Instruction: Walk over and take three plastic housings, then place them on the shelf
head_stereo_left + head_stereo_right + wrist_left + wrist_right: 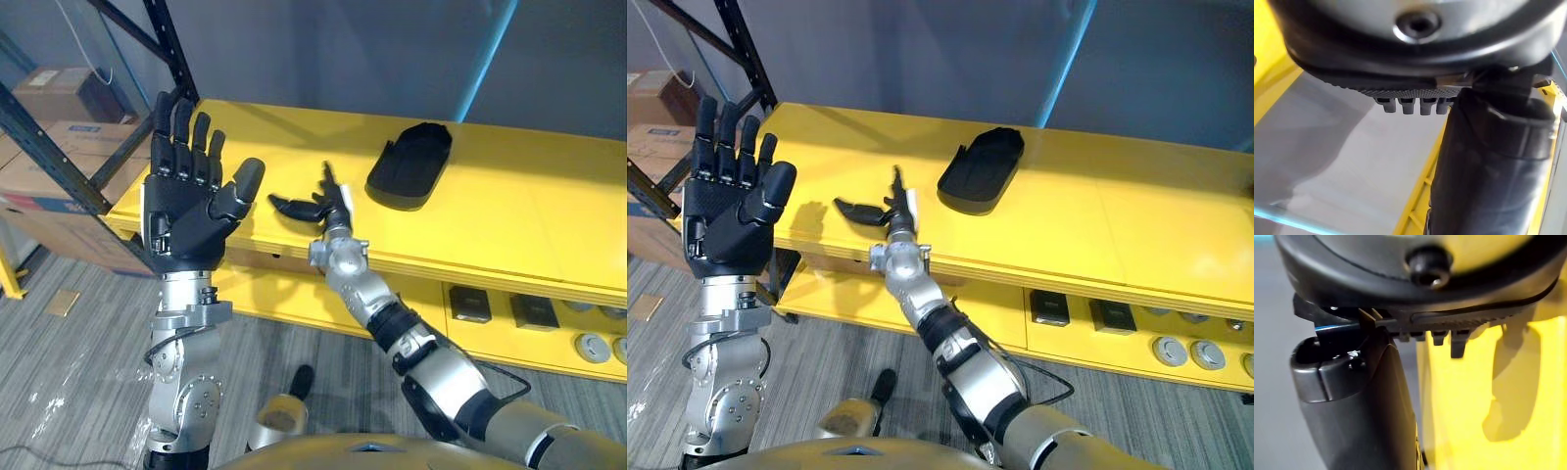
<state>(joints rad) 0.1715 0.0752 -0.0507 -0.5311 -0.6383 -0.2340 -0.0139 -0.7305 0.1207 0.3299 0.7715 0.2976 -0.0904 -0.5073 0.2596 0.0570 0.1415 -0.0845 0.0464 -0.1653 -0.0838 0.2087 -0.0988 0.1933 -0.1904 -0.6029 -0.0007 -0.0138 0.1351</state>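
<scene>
Left hand [191, 211]: raised, palm toward the head camera, fingers straight and apart, thumb out. Holds nothing. It stands close in front of the dark rack [59, 147], with boxes [59, 93] behind.

Right hand [304, 208]: reaches over the front part of the yellow shelf [509, 211], seen edge-on. Fingers spread and relaxed, nothing between them. In the right wrist view it throws a shadow on the yellow top.

Housing [411, 164]: one black shell, lying flat on the shelf top, further back than the right hand and on its outer side. Near the hand, but apart from it. One counted of the three asked for.

Small parts [470, 304] sit on the lower tier, under the top.

Risks, as judged:
- The shell looks smooth and low. A flat approach by the fingers may push it along the top rather than get under its rim, so it slides off toward the wall.
- A grip on one end only could let it tip and drop, since it is long.
- The right hand is near the front edge, so a drag toward the robot could pull the shell off the shelf.
- The left hand, if swung outward, may strike the rack.
</scene>
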